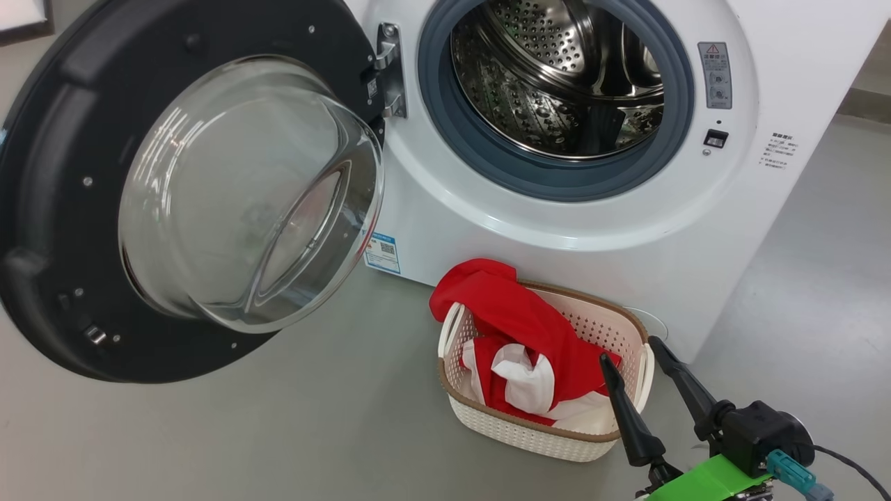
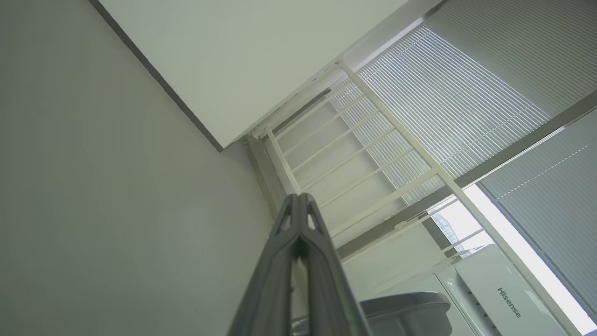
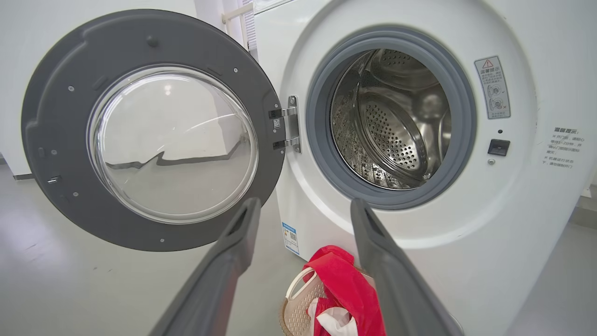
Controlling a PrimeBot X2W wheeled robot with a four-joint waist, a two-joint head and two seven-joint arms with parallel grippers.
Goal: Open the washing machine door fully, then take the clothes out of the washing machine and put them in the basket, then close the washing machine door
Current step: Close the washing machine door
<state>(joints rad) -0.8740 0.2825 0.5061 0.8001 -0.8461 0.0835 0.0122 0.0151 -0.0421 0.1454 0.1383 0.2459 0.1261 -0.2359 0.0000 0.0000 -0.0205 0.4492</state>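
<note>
The white washing machine [image 1: 487, 209] [image 3: 522, 224] stands with its door [image 1: 42, 209] [image 3: 46, 126] swung wide open to the left, glass bowl facing out. Its steel drum [image 1: 557, 76] [image 3: 392, 121] holds no fabric that I can see. On the floor in front sits the cream basket [image 1: 529, 431] [image 3: 294, 312], with the red and white clothes [image 1: 529, 327] [image 3: 345, 284] heaped in it and draped over its rim. My right gripper [image 1: 633, 348] [image 3: 305, 205] hovers open above the basket's right side, nothing between its fingers. My left gripper [image 2: 298, 197] is shut and empty, pointing about level toward a white rack and window.
Grey floor [image 1: 278, 431] spreads left of and in front of the basket. The open door overhangs the floor at the left. In the left wrist view a white rack [image 2: 354, 154], window blinds [image 2: 447, 107] and a white appliance [image 2: 503, 298] show.
</note>
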